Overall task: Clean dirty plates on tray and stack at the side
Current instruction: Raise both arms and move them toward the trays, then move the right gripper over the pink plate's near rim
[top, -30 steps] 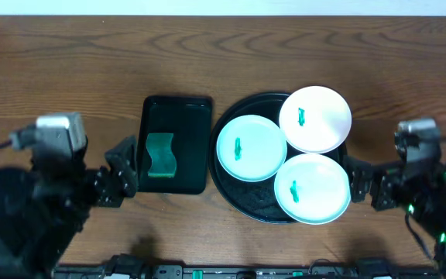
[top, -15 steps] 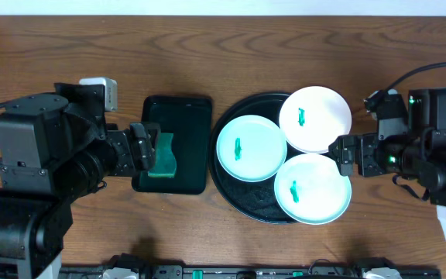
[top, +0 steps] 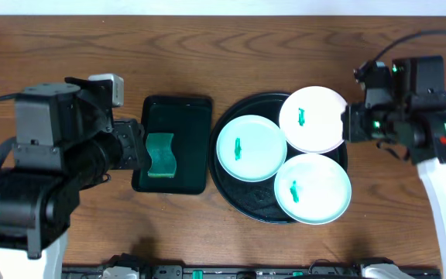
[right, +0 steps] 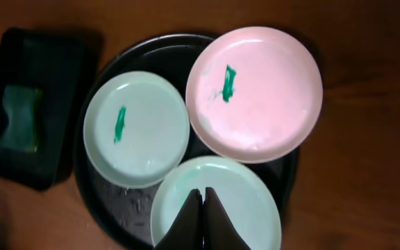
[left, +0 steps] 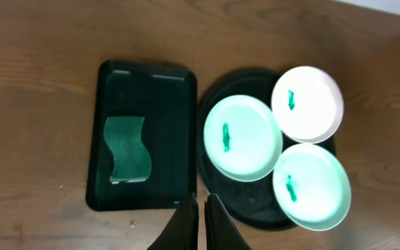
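Hovering above the wooden table [top: 207,54], both arms look to be at the very start of the job: nothing is wiped and nothing is stacked at the side. The left gripper [left: 201,208] has its fingers pressed together on nothing, just beside the small rectangular black tray [top: 178,108], where a green sponge [top: 160,155] lies flat. The right gripper [right: 203,200] is likewise clenched and empty, at the right side of the round black tray [top: 242,200]. All three plates sit on that tray, crowded edge to edge: the centre mint plate [top: 245,148], the near mint plate [top: 312,188] and the white plate [top: 313,118], which rides over the far right rim. Each carries a small green smear. The next move probably calls for the left fingers to part and come down on the sponge, while the right arm opens to take one plate by its rim.
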### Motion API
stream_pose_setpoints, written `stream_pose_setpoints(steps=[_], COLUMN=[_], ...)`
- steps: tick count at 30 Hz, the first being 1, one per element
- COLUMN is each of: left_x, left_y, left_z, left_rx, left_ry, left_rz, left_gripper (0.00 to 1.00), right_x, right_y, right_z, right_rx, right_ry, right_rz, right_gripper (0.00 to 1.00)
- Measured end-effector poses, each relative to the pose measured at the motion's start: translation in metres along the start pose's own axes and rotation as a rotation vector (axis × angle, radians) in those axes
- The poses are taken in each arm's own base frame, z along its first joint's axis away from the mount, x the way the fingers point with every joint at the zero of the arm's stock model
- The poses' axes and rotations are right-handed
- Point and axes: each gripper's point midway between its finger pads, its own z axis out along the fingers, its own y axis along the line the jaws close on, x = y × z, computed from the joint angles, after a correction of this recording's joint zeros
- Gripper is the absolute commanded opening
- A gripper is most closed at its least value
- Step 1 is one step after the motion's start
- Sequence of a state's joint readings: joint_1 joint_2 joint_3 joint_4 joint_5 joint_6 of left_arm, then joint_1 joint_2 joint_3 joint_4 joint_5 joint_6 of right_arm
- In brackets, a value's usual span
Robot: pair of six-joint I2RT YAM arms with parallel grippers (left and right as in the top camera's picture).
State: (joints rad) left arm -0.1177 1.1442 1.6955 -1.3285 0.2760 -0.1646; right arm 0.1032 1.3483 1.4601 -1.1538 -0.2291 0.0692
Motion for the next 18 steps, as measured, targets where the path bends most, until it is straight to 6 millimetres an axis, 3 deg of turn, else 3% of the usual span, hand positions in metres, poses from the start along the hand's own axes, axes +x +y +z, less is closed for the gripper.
stream_pose_setpoints(steps=[7,8,14,18], left_x=[0.0,0.002,0.008,0.008], left_y=[0.005,0.005,0.007,0.007], left_z=[0.007,0.007,0.007,0.007], left_rx=[-0.022,-0.024,-0.033,-0.035], left_ry=[0.024,0.03,0.052,0.054], left_rz=[-0.033,-0.039,-0.067,-0.07], left_gripper=[0.08,0.08,0.15,0.15], right_x=[0.005,0.008,0.035,0.043], right_y=[-0.009,-0.01,-0.013,-0.015], right_z=[0.039,0.043,0.052,0.05], right_rx=[0.006,0.008,0.022,0.032], right_ry=[0.114,0.135,0.28,0.31], right_rz=[0.063,0.077,0.14,0.135], right_gripper=[0.04,0.07,0.49,0.56])
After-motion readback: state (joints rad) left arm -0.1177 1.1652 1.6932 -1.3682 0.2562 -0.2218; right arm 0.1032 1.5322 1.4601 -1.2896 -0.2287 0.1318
